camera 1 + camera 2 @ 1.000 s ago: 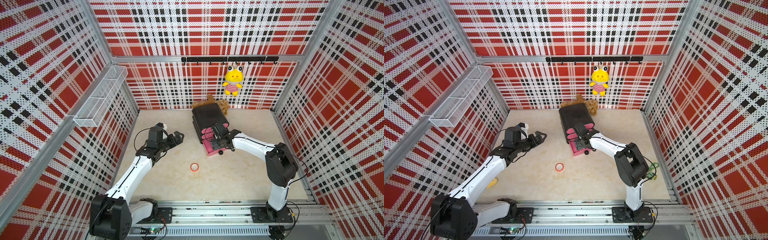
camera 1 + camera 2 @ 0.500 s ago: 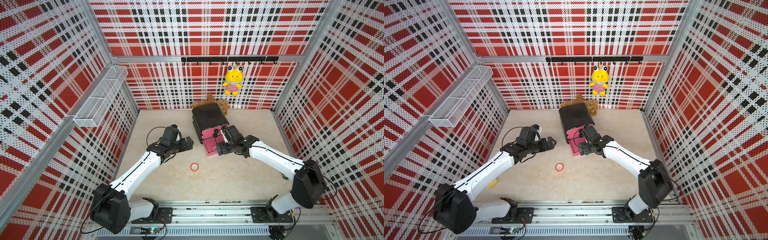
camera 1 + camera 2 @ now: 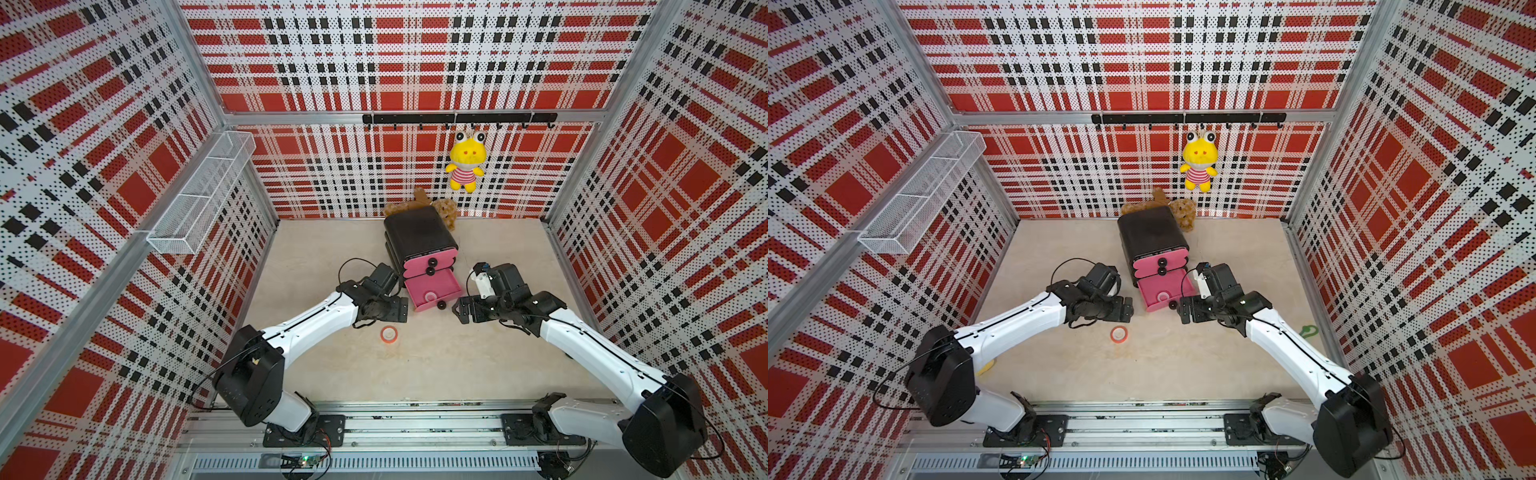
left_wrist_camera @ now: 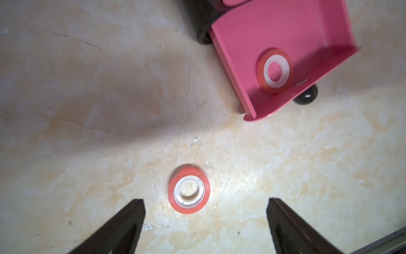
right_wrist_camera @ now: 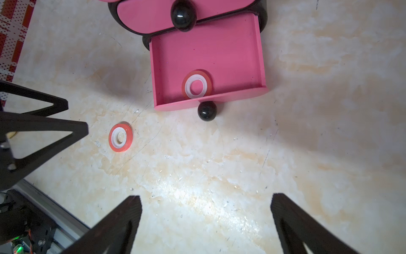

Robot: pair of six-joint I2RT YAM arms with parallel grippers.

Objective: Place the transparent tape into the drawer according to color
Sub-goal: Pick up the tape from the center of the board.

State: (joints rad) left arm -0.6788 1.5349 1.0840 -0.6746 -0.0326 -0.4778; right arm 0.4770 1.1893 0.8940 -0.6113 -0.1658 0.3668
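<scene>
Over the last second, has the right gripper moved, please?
Yes: the right gripper has drawn back off the open drawer and now hangs beside its knob.

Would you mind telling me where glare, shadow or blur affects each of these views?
Left wrist view: the tape in the open drawer is smeared, the red tape on the table sharper, with a broad shadow between them. Right wrist view: glare whitens the table near the fingers. Both top views look evenly lit and sharp.

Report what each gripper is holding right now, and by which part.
Nothing is held. The left gripper stands open near the red-orange tape ring, which lies free on the table; the right gripper stands open, nothing between its jaws.
</scene>
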